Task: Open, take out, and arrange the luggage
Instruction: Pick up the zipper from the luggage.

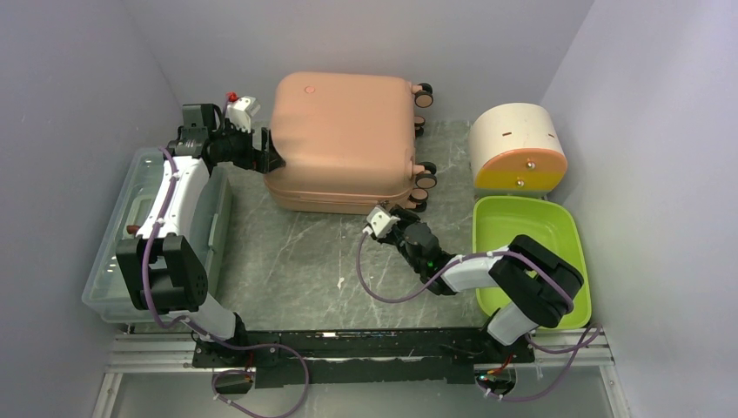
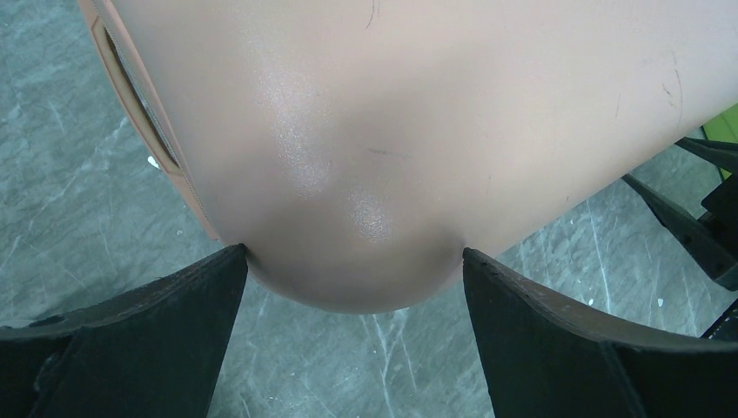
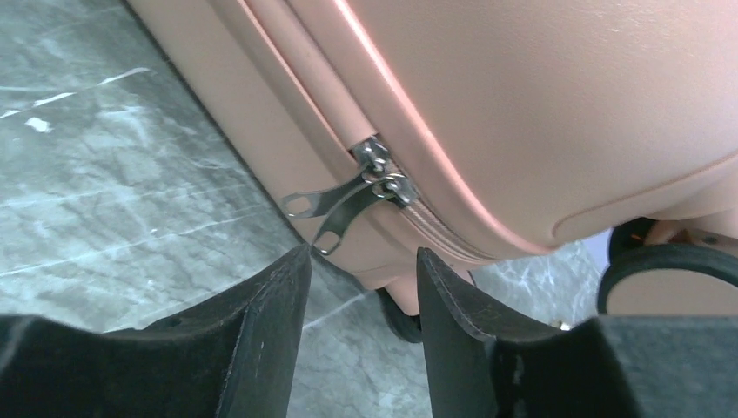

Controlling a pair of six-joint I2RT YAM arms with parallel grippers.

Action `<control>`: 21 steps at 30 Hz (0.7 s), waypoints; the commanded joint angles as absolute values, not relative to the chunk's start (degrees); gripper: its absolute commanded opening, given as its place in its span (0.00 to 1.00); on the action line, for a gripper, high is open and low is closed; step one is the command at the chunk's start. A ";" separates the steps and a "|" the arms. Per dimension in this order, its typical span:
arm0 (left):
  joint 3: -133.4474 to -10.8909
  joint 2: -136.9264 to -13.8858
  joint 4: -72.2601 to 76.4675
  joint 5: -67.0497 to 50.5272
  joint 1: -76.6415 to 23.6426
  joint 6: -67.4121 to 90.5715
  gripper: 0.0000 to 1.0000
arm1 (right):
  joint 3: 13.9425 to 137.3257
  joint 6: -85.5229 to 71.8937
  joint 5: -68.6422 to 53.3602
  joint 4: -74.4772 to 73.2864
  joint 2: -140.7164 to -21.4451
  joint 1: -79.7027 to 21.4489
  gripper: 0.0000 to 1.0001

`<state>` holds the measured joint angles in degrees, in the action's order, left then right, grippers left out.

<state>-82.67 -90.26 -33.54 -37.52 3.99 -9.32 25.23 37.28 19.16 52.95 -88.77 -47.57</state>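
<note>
The salmon-pink luggage [image 1: 339, 139] lies flat and zipped shut at the back of the table, wheels [image 1: 424, 178] to the right. My left gripper [image 1: 265, 150] is open wide at its left near corner. In the left wrist view both fingertips [image 2: 235, 261] touch the rounded shell [image 2: 418, 131]. My right gripper [image 1: 402, 211] is at the front right corner, its jaws partly open with nothing between them. In the right wrist view two metal zipper pulls [image 3: 348, 200] hang from the luggage [image 3: 540, 104] seam, just beyond the right gripper [image 3: 361, 252], beside its left fingertip.
A clear plastic bin [image 1: 130, 252] stands along the left wall under the left arm. A lime-green tray [image 1: 522, 218] sits at the right, with a cream and yellow round container [image 1: 518, 144] behind it. Walls close in on both sides.
</note>
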 commanded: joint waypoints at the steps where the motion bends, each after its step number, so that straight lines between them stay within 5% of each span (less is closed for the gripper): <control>1: -82.71 -88.25 -33.87 -39.03 3.47 -8.26 0.99 | 26.76 35.33 14.02 50.14 -87.59 -47.72 0.54; 5: -82.57 -87.92 -33.73 -39.02 3.43 -8.48 0.99 | 27.71 36.98 17.15 53.38 -89.00 -47.86 0.57; 21: -81.48 -87.80 -33.18 -39.23 3.44 -8.62 0.99 | 29.88 39.88 23.88 61.72 -93.63 -47.72 0.43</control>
